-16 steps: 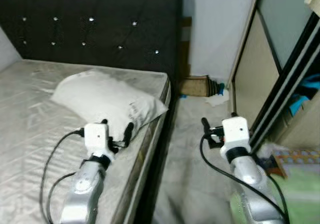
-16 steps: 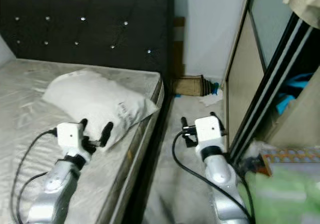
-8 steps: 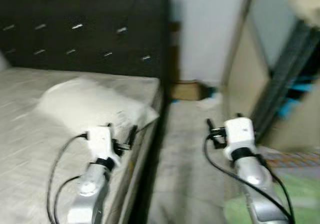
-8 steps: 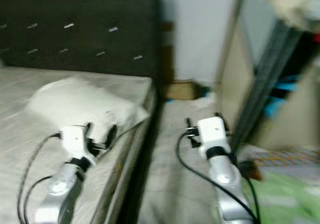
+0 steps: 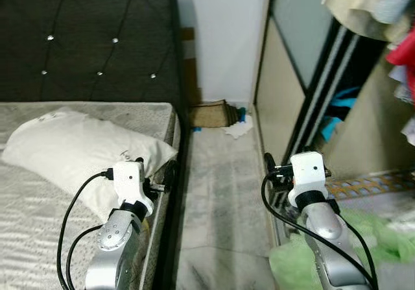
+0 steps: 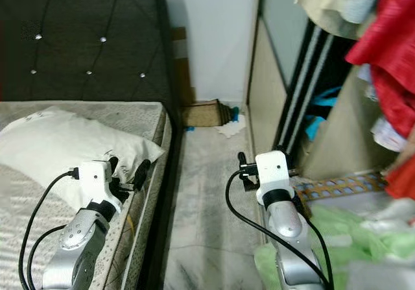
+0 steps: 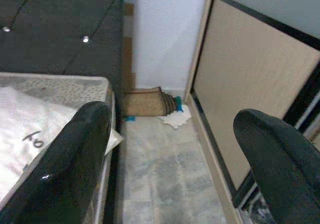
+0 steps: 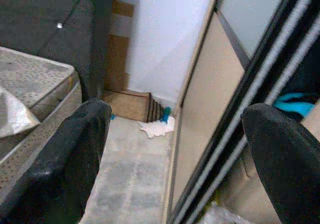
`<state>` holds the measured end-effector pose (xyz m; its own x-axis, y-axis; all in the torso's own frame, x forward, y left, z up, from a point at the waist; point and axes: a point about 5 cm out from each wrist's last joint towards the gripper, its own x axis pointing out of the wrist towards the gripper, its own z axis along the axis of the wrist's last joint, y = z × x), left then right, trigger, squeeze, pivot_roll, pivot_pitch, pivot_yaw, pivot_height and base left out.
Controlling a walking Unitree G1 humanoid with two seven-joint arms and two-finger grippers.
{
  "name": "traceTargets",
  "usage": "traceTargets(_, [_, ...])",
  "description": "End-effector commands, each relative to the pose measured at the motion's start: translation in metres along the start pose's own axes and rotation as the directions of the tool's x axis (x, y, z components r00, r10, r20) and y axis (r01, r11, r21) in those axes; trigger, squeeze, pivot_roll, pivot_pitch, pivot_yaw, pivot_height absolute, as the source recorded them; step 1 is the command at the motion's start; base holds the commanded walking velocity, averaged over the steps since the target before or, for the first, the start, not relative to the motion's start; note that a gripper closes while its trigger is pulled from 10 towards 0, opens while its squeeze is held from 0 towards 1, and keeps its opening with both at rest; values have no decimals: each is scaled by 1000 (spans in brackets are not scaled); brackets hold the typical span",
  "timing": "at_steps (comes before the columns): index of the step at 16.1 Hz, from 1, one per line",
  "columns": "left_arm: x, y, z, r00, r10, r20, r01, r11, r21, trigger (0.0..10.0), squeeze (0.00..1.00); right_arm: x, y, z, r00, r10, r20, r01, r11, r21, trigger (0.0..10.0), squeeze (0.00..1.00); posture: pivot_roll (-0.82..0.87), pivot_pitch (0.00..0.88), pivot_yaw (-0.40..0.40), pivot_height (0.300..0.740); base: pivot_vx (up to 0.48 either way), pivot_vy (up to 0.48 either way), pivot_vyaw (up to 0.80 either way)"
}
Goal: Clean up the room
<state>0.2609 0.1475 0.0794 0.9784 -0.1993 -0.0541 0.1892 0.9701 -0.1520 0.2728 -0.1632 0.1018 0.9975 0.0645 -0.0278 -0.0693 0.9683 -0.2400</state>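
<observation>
A white crumpled cloth (image 5: pixel 238 130) lies on the floor at the far end of the aisle, beside a brown folded cardboard piece (image 5: pixel 211 113) and a small blue item. A white pillow (image 5: pixel 78 150) rests on the bed (image 5: pixel 32 218). My left gripper (image 6: pixel 128 168) hovers open over the bed's edge, close to the pillow's corner, with nothing between its fingers (image 7: pixel 85 149). My right gripper (image 8: pixel 177 114) is raised over the aisle by the wardrobe, open and empty. Both point toward the far wall.
A narrow grey tiled aisle (image 5: pixel 217 199) runs between the bed and a sliding-door wardrobe (image 5: pixel 292 89). Clothes (image 6: pixel 382 50) hang in the open wardrobe on the right. Green plastic (image 5: pixel 382 238) lies at the lower right. A dark tufted headboard (image 5: pixel 84 37) backs the bed.
The whole view has swung to the right, so the camera turned: the open wardrobe and hanging clothes now show. Both arms keep their raised poses with open fingers.
</observation>
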Motion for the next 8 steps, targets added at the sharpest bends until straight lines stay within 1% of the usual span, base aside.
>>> traceTargets(1, [0, 3, 1, 1000, 14, 0, -14, 1000, 6, 10000, 0, 3, 3, 5, 1000, 12, 24, -12, 1000, 5, 10000, 0, -168, 0, 58, 740, 0, 0, 0])
traceTargets(3, [-1, 2, 1, 1000, -2, 4, 2, 1000, -1, 10000, 0, 3, 3, 5, 1000, 13, 24, -13, 1000, 7, 10000, 0, -165, 0, 56, 740, 0, 0, 0])
traceTargets(4, [-2, 1, 0, 1000, -6, 5, 6, 1000, -2, 10000, 0, 3, 3, 4, 1000, 12, 21, -13, 1000, 9, 10000, 0, -164, 0, 57, 740, 270, 0, 0])
traceTargets(7, [-2, 2, -2, 1000, 2, -2, -2, 1000, 3, 10000, 0, 3, 5, 3, 1000, 16, 16, -16, 1000, 12, 10000, 0, -158, 0, 58, 740, 261, 0, -458])
traceTargets(8, [-1, 2, -2, 1000, 4, -4, -4, 1000, 3, 10000, 0, 3, 6, 2, 1000, 16, 15, -16, 1000, 14, 10000, 0, -158, 0, 59, 740, 0, 0, 0])
